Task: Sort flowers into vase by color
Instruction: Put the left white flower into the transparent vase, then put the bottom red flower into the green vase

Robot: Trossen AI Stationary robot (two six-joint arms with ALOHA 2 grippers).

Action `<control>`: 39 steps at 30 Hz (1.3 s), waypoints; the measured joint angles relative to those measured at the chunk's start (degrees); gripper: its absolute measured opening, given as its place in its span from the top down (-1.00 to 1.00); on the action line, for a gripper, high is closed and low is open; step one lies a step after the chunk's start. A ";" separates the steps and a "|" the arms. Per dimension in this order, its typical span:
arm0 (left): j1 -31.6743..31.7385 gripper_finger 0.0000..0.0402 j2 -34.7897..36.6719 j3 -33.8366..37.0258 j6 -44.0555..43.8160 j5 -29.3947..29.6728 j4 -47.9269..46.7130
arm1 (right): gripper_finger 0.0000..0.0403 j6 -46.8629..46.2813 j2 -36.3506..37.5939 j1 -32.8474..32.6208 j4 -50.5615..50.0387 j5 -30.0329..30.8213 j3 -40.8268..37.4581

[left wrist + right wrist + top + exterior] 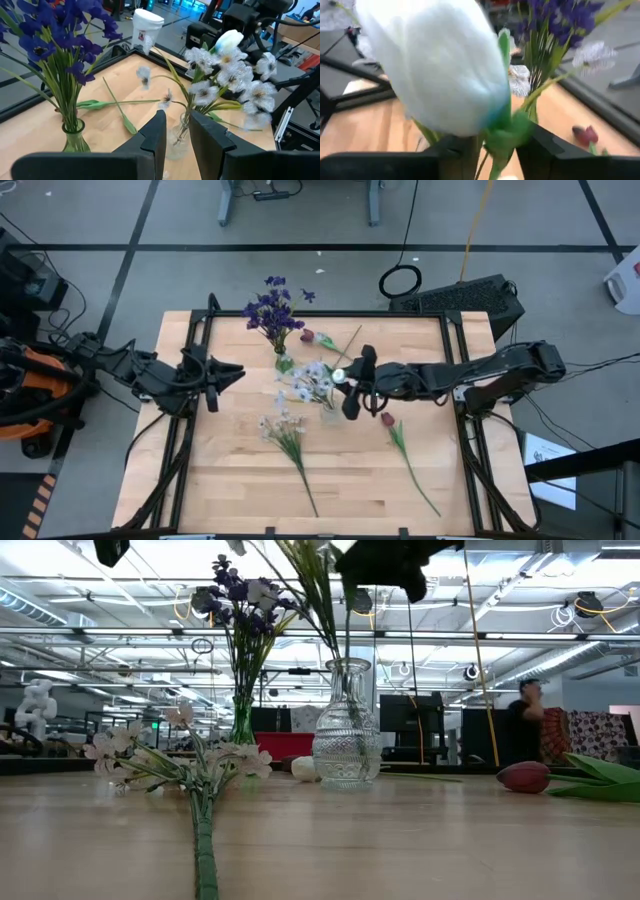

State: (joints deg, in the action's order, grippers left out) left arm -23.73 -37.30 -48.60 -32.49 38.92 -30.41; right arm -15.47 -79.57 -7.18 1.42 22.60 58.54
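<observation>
A clear glass vase [322, 402] [347, 730] holds pale white-lilac sprays [235, 75]. A green vase [243, 725] beside it holds purple flowers [272, 308] [55, 35]. My right gripper [347, 388] [495, 150] hovers over the clear vase, opening around a white tulip [435, 65] [229, 40]. One red tulip [388, 420] [525, 777] lies right of the vases, and another [308, 337] lies at the far side. A pale spray [285, 425] [190, 765] lies flat toward the near edge. My left gripper [225, 375] [175, 132] waits open, left of the vases. My right gripper opens around the white tulip's stem [496, 145] just below the bud, between its two fingers [545, 150]. The fingers come from the table's right, roughly level, and lie across the stem. The bud is lifted clear, and the stem [347, 630] hangs straight down into the clear vase's mouth.
A black frame [300, 313] edges the wooden table [240, 480]. The near half has bare wood between the lying spray's stem [305, 480] and the red tulip's stem [415, 475]. A person [525, 720] stands far behind the table.
</observation>
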 joint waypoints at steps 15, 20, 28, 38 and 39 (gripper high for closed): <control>0.00 0.56 -2.37 0.00 -0.15 0.02 -0.09 | 0.27 -21.31 13.43 -0.06 -31.64 -0.49 0.02; 0.00 0.56 -3.99 0.00 -0.38 0.13 -0.09 | 0.34 -31.73 14.18 -0.04 -40.98 -3.27 0.02; 0.00 0.56 -4.19 0.00 -3.15 0.18 -0.18 | 0.48 -47.18 13.90 -0.05 -57.41 -8.62 0.01; 0.00 0.56 -4.19 -0.02 -3.23 0.35 -2.88 | 0.51 -57.89 12.13 -1.06 -66.07 -15.12 0.00; 0.00 0.56 -4.19 -0.02 -3.19 0.35 -3.22 | 0.49 -59.15 11.68 -1.83 -66.65 -15.37 -0.01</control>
State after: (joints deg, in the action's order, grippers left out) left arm -23.73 -41.50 -48.62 -35.68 39.27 -33.63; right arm -74.63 -67.89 -9.01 -65.23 7.24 58.54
